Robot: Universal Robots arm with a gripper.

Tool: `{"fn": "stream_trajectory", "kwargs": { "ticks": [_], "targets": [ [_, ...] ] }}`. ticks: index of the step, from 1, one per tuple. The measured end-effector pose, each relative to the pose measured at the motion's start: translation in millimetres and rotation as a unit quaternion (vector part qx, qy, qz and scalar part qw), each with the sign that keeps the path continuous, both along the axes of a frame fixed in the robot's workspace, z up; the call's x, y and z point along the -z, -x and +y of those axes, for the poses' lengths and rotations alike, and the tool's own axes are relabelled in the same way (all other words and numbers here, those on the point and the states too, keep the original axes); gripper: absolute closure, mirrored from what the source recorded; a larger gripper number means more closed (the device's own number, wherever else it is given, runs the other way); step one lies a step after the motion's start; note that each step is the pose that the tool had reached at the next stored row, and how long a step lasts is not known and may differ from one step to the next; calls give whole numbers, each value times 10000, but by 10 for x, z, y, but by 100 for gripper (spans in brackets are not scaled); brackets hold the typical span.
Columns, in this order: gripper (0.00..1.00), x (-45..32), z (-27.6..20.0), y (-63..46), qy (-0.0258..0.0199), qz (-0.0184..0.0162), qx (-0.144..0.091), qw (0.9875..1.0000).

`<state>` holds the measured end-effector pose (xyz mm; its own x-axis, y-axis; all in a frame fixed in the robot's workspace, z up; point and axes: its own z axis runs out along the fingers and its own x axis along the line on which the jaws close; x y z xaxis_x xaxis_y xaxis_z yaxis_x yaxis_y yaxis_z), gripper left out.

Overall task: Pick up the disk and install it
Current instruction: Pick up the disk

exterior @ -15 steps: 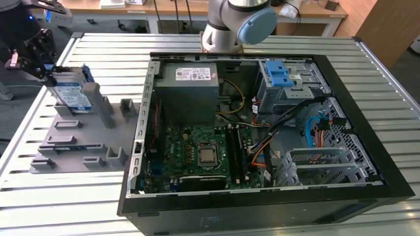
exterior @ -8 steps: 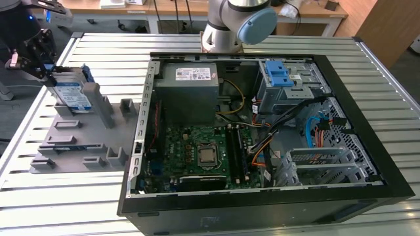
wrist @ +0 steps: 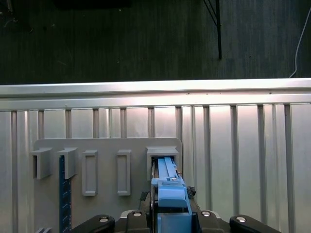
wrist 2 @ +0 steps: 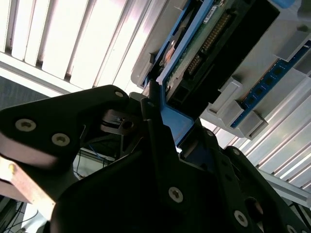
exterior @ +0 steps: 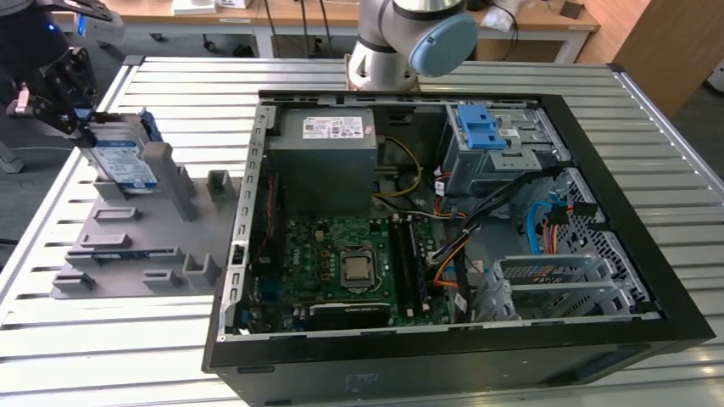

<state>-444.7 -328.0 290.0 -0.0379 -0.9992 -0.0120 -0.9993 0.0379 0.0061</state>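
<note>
The disk, a silver drive with a white-and-blue label and a blue bracket, stands on edge in a slot of the grey holder plate at the exterior view's left. My gripper reaches it from the far left side and is shut on its blue bracket edge. In the second wrist view the black fingers clamp the blue bracket, with the disk's green circuit side beyond them. The first wrist view looks along the disk's blue edge sitting in its slot between my gripper's fingers.
An open black computer case lies at the middle and right, with a grey box, a motherboard and a grey cage with blue latches. The arm's base stands behind it. A blue memory stick sits in the holder plate.
</note>
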Motion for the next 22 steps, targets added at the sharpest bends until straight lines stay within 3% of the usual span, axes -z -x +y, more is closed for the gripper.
{"fn": "stream_trajectory", "kwargs": {
  "ticks": [8, 22],
  "targets": [
    [64, -4, 0, 0, 0, 0, 0, 10000],
    [64, -99, 0, 0, -2, 0, 0, 10000]
  ]
}}
